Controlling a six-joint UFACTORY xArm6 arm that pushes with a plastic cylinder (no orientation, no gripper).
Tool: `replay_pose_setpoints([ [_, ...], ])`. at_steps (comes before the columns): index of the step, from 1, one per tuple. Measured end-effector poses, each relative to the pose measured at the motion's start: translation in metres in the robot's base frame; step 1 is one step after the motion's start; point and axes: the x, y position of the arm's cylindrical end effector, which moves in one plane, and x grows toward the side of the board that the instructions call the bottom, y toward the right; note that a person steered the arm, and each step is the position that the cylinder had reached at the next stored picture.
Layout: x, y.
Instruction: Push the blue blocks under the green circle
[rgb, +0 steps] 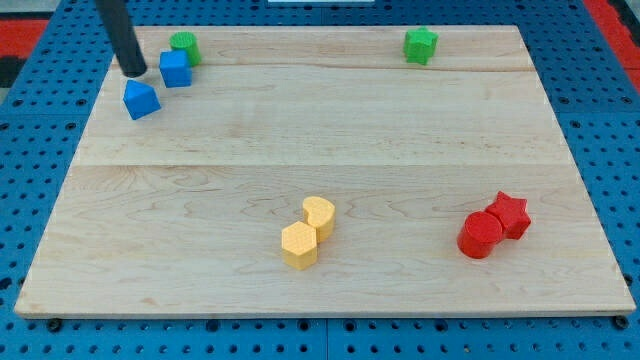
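Moving at the upper left of the frame, the end effector's tip (133, 72), a bare rod holding nothing, sits between both blue blocks. One blue block (175, 69) touches the green circle (184, 47); the other blue block (141, 100) lies lower left, awaiting a nudge rightward.

A robotics lab bench — a wooden board (330, 130) resting on blue perforated mounting plate (40, 200).

no readable text, no labels or numbers — blocks and wooden board (330, 130) all plain, unmarked
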Motion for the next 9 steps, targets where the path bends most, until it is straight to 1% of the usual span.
replay_pose_setpoints([
  [1, 0.023, -0.006],
  [2, 0.056, -0.008],
  [4, 0.086, 0.037],
  [5, 0.081, 0.037],
  [6, 0.059, 0.036],
  [7, 0.045, 0.048],
  [8, 0.072, 0.067],
  [9, 0.108, 0.081],
])
